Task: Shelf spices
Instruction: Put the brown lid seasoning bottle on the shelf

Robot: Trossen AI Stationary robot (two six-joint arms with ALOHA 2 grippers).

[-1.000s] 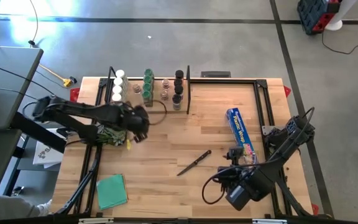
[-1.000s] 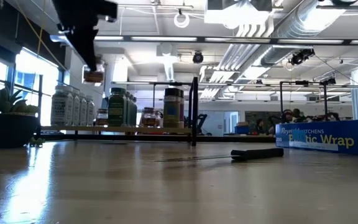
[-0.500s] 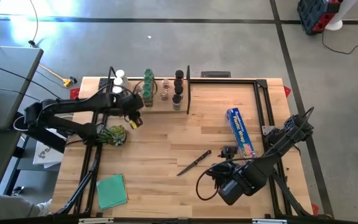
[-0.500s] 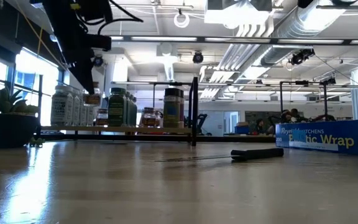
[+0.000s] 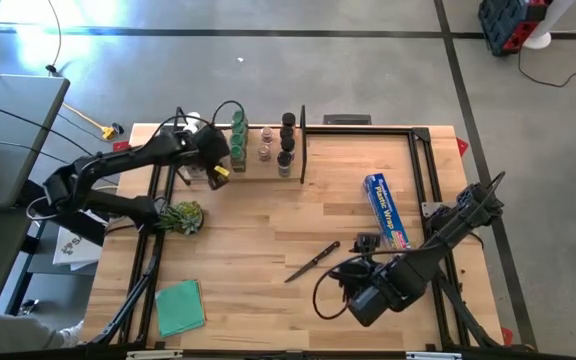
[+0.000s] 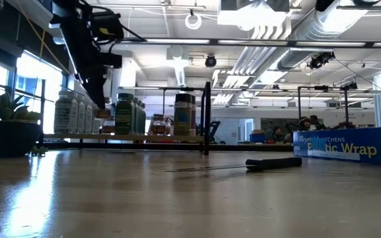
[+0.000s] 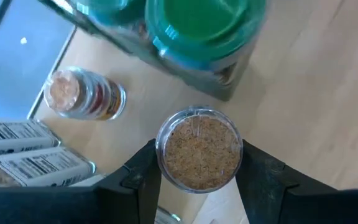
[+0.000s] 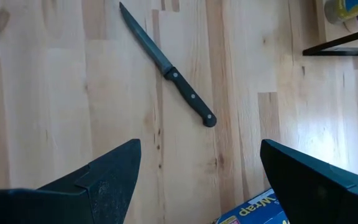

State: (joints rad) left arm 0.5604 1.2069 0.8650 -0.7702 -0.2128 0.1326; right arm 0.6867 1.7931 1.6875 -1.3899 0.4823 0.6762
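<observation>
Most of the spices already stand on the shelf (image 5: 253, 172): white-capped jars (image 6: 71, 112) at one end, green-capped jars (image 5: 238, 130) next, small clear jars between, and black-capped jars (image 5: 287, 135) by the far rod. The left gripper (image 5: 215, 165) hangs over the shelf's white-capped end, clamped on one more jar (image 7: 199, 149), which sits between its dark fingers (image 7: 143, 177) just above the plank near the green caps. That jar looks like the last one to place; no other jar shows loose on the bench (image 5: 268, 240), so the task seems nearly finished, pending lowering and release. The held jar is a clear cylinder with no cap showing, filled with coarse tan granules. The shelf is a pale, smooth wooden plank with thin black metal rods; the bench is jointed, light-grained wood. The right gripper (image 8: 197, 180) waits low near the bench's front, fingers spread wide and empty, above a slim steel knife (image 8: 166, 71) with a dark riveted handle. A blue cardboard wrap box (image 5: 386, 211) lies nearby.
</observation>
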